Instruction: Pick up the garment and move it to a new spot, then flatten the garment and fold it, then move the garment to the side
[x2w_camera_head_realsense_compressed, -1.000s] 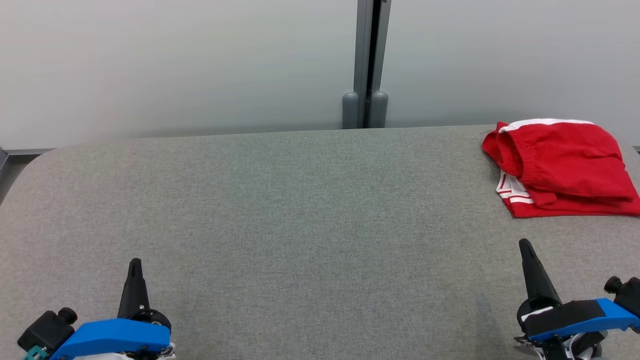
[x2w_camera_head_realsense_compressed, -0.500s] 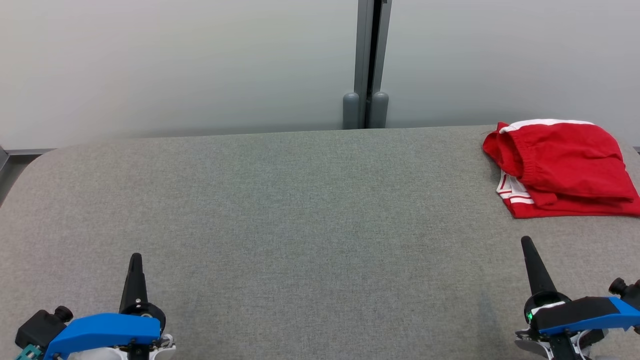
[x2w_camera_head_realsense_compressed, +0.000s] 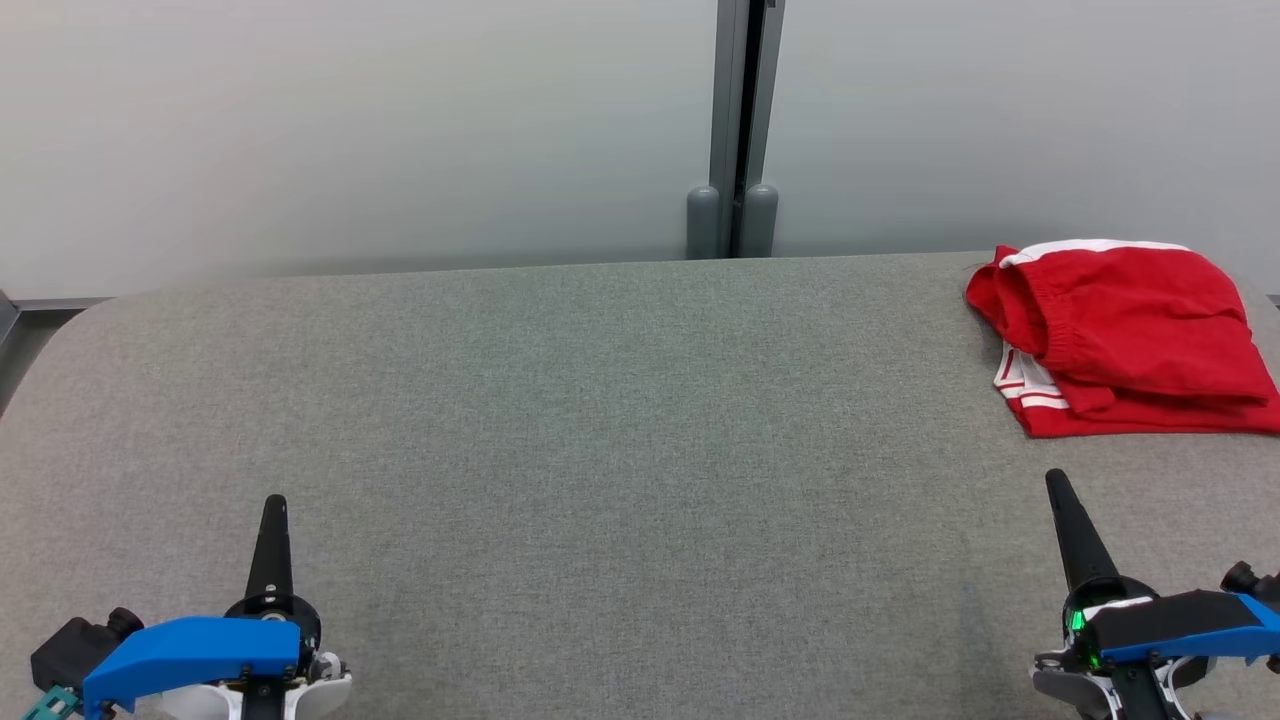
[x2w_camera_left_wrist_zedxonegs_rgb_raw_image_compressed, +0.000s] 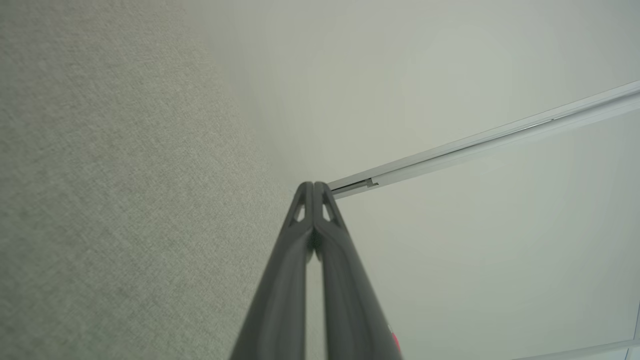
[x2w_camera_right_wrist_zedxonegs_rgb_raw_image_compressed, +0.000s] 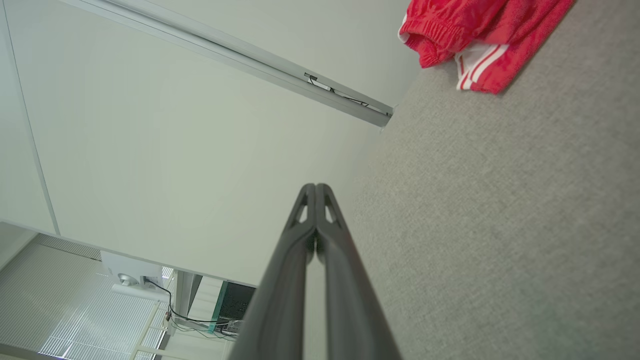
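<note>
Shorts apparently folded and set aside

Head view: red shorts (x2w_camera_head_realsense_compressed: 1130, 335) are seen folded over in a loose bundle at the far right corner of the grey table (x2w_camera_head_realsense_compressed: 600, 450), well apart from both grippers. The left gripper (x2w_camera_head_realsense_compressed: 273, 508) and right gripper (x2w_camera_head_realsense_compressed: 1057, 485) are held low at the near edge, each pressed together with nothing between.

Left wrist view: the fingers (x2w_camera_left_wrist_zedxonegs_rgb_raw_image_compressed: 285, 280) are shown closed and empty against table and wall (x2w_camera_left_wrist_zedxonegs_rgb_raw_image_compressed: 450, 75).

Right wrist view: the fingers are likewise closed and empty, and the shorts lie well ahead.

All steps are judged done, though the fold is rough; little seems left.
</note>
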